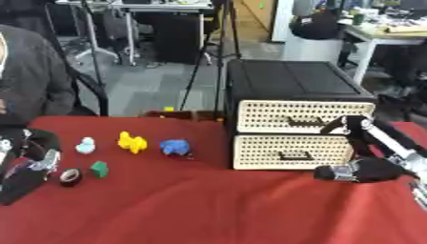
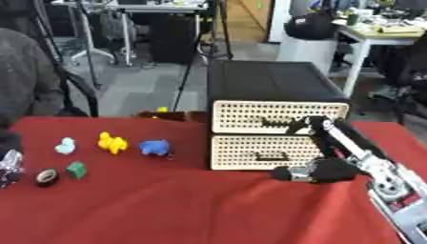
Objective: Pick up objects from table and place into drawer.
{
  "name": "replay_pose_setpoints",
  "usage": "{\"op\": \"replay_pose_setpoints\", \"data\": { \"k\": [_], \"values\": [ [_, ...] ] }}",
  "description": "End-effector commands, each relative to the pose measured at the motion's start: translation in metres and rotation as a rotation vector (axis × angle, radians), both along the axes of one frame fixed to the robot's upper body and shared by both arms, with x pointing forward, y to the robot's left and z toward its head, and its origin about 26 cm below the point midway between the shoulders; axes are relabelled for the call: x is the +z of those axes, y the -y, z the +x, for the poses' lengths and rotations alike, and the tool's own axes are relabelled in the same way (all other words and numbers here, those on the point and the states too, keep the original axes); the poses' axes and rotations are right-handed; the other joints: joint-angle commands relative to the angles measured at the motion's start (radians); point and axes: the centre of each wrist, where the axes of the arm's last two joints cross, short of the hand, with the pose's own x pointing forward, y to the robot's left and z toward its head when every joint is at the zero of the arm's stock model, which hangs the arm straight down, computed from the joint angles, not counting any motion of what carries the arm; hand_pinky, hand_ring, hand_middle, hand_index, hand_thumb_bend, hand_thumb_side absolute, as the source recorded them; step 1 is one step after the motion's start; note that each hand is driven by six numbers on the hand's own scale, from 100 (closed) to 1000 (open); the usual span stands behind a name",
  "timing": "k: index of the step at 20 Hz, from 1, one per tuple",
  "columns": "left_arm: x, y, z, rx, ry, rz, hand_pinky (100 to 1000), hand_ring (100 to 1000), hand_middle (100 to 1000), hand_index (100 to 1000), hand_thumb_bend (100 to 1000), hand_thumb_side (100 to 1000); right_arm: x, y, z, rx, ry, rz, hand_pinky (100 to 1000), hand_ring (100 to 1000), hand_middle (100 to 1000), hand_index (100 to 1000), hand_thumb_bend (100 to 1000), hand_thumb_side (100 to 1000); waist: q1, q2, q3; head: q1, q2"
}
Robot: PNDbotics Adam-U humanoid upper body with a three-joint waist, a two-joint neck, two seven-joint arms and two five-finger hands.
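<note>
A black drawer unit (image 1: 288, 81) stands at the back of the red table (image 1: 208, 209). Its two cream perforated drawers, upper (image 1: 283, 116) and lower (image 1: 275, 151), are both shut. To its left lie a blue toy (image 1: 175, 147), a yellow duck (image 1: 132, 142), a pale blue toy (image 1: 86, 145), a small green piece (image 1: 100, 168) and a dark round thing (image 1: 71, 177). My right hand (image 1: 357, 171) hovers in front of the lower drawer's right corner, holding nothing I can see. At the left edge my left hand (image 1: 32, 164) hovers open beside the dark round thing.
A person in a grey top (image 1: 29, 71) sits at the table's far left corner. Tripod legs (image 1: 204, 52) stand behind the drawer unit. Bare red cloth stretches across the front of the table.
</note>
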Motion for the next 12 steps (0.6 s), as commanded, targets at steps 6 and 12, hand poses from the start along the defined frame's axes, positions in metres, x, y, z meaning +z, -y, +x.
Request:
{"op": "replay_pose_setpoints", "data": {
  "k": [6,12],
  "values": [
    [0.009,0.001,0.002,-0.015,0.024,0.004,574,463,509,684,121,460,0.02,0.026,0.021,-0.083,0.012,-0.028,100,100,100,698,1000,588,0.001,-0.009,0.015,-0.007,-0.005],
    [0.012,0.003,0.003,-0.025,0.031,0.007,574,463,509,685,121,458,0.022,0.038,0.033,-0.126,-0.003,-0.028,100,100,100,699,1000,576,0.0,-0.002,0.035,-0.014,-0.01]
  ]
}}
